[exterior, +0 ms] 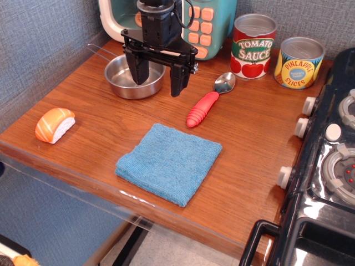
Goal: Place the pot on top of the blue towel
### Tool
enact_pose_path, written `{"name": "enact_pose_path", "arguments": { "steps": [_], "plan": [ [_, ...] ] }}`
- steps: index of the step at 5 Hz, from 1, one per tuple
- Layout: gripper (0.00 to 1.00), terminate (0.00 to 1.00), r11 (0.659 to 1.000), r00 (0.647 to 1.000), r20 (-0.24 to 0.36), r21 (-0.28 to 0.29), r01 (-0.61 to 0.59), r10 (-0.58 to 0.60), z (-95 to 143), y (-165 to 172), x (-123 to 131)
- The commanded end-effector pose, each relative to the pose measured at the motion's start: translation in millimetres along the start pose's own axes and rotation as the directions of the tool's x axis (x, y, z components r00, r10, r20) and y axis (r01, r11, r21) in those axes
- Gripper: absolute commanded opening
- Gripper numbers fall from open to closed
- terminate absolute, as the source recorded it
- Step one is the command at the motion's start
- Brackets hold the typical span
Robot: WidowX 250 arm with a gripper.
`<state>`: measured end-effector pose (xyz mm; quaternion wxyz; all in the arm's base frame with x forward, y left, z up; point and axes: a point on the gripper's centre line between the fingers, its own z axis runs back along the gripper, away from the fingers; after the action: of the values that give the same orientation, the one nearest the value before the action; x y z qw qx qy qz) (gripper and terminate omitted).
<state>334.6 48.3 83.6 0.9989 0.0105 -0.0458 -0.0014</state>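
The hand (158,77) hangs spread over the pot (135,76), one finger above the bowl and the other just beyond its right rim, gripping nothing. The pot sits near the bench's (100,111) back edge, toward the left. The blue towel (168,162) lies flat near the front edge, well apart.

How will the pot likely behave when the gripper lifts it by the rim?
The pot looks like thin shiny steel, so it is probably light and stiff, though perhaps slippery between the fingers of the gripper. Its wire handle sticks out to one side, so it may tilt slightly that way. Being shallow and wide, it should sit flat on the towel.
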Motion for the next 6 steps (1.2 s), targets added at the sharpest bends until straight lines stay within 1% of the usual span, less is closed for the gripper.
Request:
{"name": "enact_pose_path", "arguments": {
  "steps": [1,3,4,5,6],
  "plan": [
    [1.00,0.00,1.000,1.000,0.000,0.000,0.000,0.000,0.0,0.0,0.0],
    [1.00,0.00,0.997,0.998,0.004,0.056,-0.056,0.056,-24.3,27.9,57.4],
    [1.00,0.00,0.995,0.999,-0.008,0.082,-0.053,0.054,-37.0,38.9,78.6],
    [1.00,0.00,0.992,0.997,-0.033,0.106,-0.068,0.072,-45.2,48.5,84.3],
    [1.00,0.00,0.994,0.994,-0.069,0.072,-0.082,0.086,-59.5,53.3,82.0]
  ]
}}
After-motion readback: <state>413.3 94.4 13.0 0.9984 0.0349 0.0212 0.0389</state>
